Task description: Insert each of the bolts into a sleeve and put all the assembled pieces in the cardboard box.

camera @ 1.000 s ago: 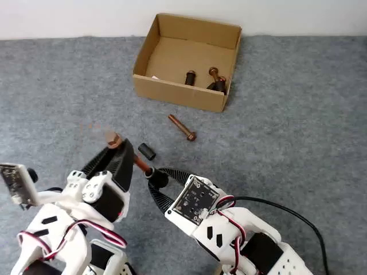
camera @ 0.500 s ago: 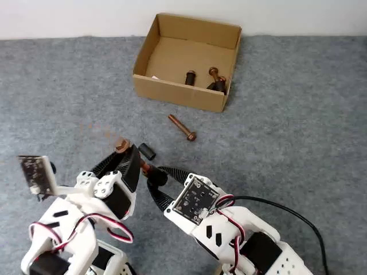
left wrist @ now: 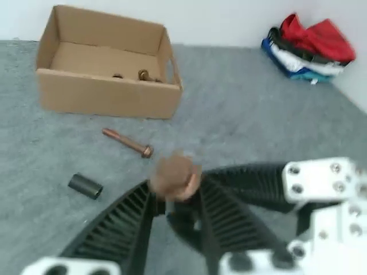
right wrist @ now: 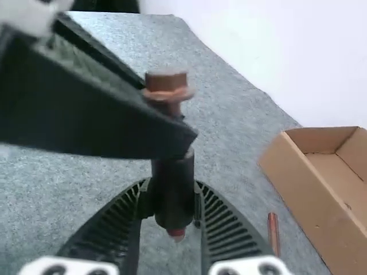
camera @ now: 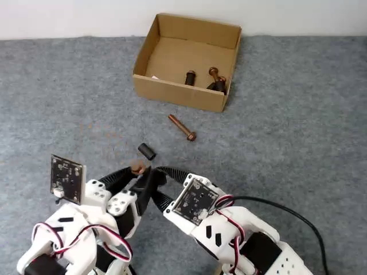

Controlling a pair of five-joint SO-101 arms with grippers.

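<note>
My left gripper [camera: 141, 174] is opening around a copper bolt [left wrist: 175, 176] just under its hex head. The bolt's shank runs through a black sleeve [right wrist: 172, 189], and its tip pokes out of the sleeve's far end. On that sleeve my right gripper [right wrist: 171, 196] is shut; it meets the left one [camera: 156, 179] near the table's front. A second bolt [camera: 182, 127] and a loose black sleeve [camera: 147, 151] lie on the grey carpet between the arms and the cardboard box [camera: 179, 94]. Inside the box lie assembled pieces [camera: 190, 77].
The box stands at the back, close to the white wall. A pile of red, white and blue clothes [left wrist: 312, 40] lies far off to one side. Grey carpet [camera: 298, 132] spreads to both sides of the box.
My left gripper has swung the bolt down and toward the right gripper, and the shank has gone into the held sleeve. The right arm has barely moved.
</note>
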